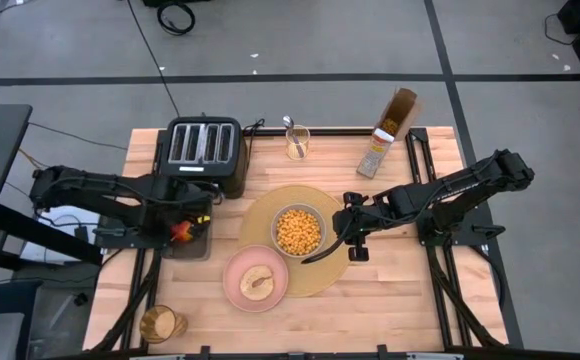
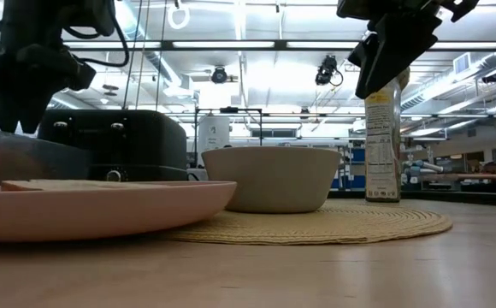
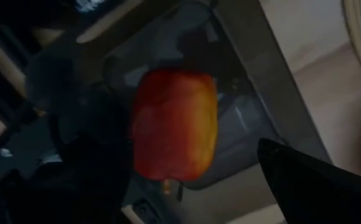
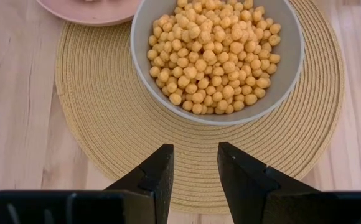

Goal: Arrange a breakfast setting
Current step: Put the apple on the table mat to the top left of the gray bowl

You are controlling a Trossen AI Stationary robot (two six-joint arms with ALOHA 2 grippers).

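A red apple [image 3: 174, 124] lies in a dark grey tray [image 1: 192, 250] at the table's left. My left gripper [image 1: 186, 226] hangs open above it, pointing down, one finger [image 3: 305, 180] on each side; that finger stands clear of the apple. A white bowl [image 1: 298, 230] of cereal sits on the round tan placemat [image 1: 322, 275]. A pink plate [image 1: 256, 278] with a slice of bread overlaps the mat's near left edge. My right gripper [image 4: 196, 152] hovers over the mat to the right of the bowl, its fingers a little apart with nothing between. A spoon [image 1: 289, 127] stands in a clear glass. An amber glass [image 1: 162, 323] stands near left.
A black four-slot toaster [image 1: 205, 150] stands at the far left, just beyond the tray. A cereal box [image 1: 388, 140] stands at the far right. The clear glass [image 1: 297, 143] is at the far edge's middle. Bare wood shows at the near right.
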